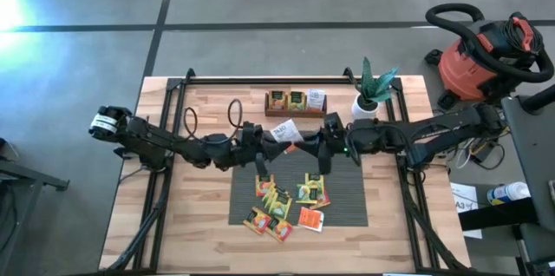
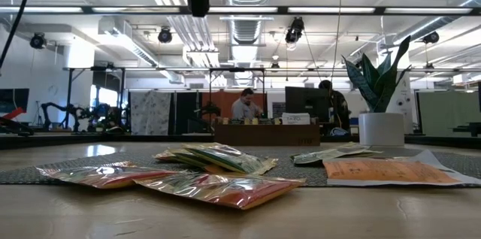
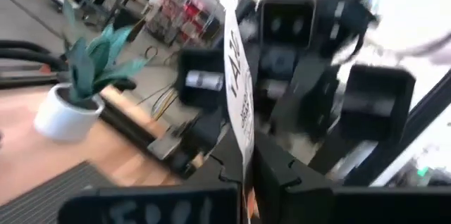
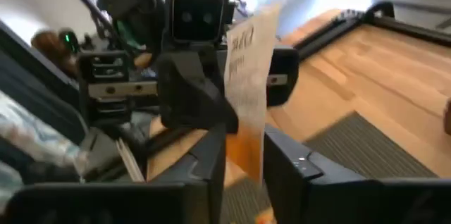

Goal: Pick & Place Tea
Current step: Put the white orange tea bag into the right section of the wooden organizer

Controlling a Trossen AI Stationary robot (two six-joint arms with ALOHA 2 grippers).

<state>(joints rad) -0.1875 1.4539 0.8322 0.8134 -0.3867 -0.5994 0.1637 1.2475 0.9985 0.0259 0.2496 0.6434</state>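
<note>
A white sachet of tea [image 1: 286, 130] with dark print hangs in the air between my two grippers, over the far edge of the grey ribbed mat [image 1: 347, 211]. My left gripper [image 1: 272, 140] comes at it from the table's left and is shut on it. My right gripper [image 1: 310, 141] faces it from the right, open, with one finger on each side of the sachet [image 4: 248, 76]. Several orange, yellow and green sachets [image 1: 282, 205] lie flat on the mat. More sachets stand in the brown wooden tray [image 1: 295, 101] at the far side. My left gripper pinches the white sachet's lower edge [image 3: 243, 143] between its two fingers, which lie roughly level and come from the table's left. The sachet stands upright above the fingers, at a slant to this view and clear of the mat. My right gripper has the sachet's orange lower part [image 4: 246, 150] between its fingers [image 4: 211, 157]; whether they touch it I cannot tell.
A potted plant in a white pot [image 1: 371, 95] stands at the far right, next to the tray. Black frame rails [image 1: 165, 163] run along both sides of the wooden table. A red shop vacuum [image 1: 481, 50] stands on the floor beyond the table's right corner.
</note>
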